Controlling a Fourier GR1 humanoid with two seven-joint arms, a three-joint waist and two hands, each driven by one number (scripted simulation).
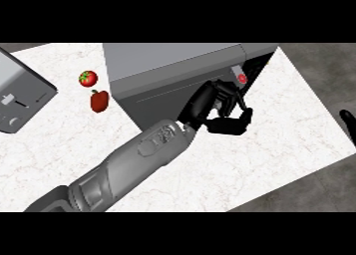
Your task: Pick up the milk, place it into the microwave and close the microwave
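We have one view only, from our head, looking steeply down on the white marbled table point(283, 144). It sits close enough that the grey box-shaped microwave point(173, 64) fills the upper middle, while our grey left forearm point(129, 164) enters from the lower edge.

Microwave point(182, 62): grey box, top face plain, its door point(162, 97) swung nearly shut, leaving a narrow dark gap at its right edge. Left hand point(223, 107) sits against the door's free end, fingers curled at that edge.

Milk point(242, 78): only a sliver shows in the gap just above the hand, white with a red round mark. Pose cannot be told.
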